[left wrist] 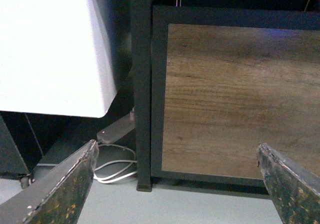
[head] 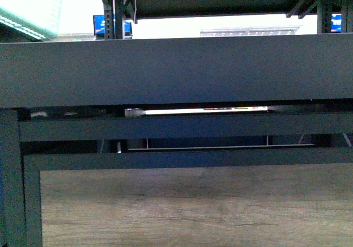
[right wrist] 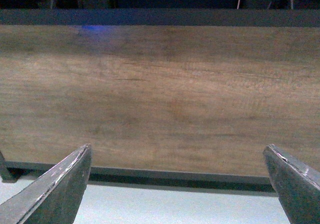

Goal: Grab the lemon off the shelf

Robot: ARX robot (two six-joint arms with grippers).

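1. Raise the left gripper [left wrist: 176, 145] and the right gripper [right wrist: 177, 146] well up first; pointing low now, at the wood-grain panel [right wrist: 160, 94], probably below any fruit.
2. Spread wide open, both pairs of jaws; holding nothing, touching nothing.
3. Just ahead, the brown panel in the black frame of the shelf [head: 165, 70]; pale floor under it, with a white cable [left wrist: 117, 166] near the left corner post.
4. No lemon to see in any view; perhaps up on a tray deck, hidden behind the dark front edge. Look there before reaching, then come slowly over that edge.
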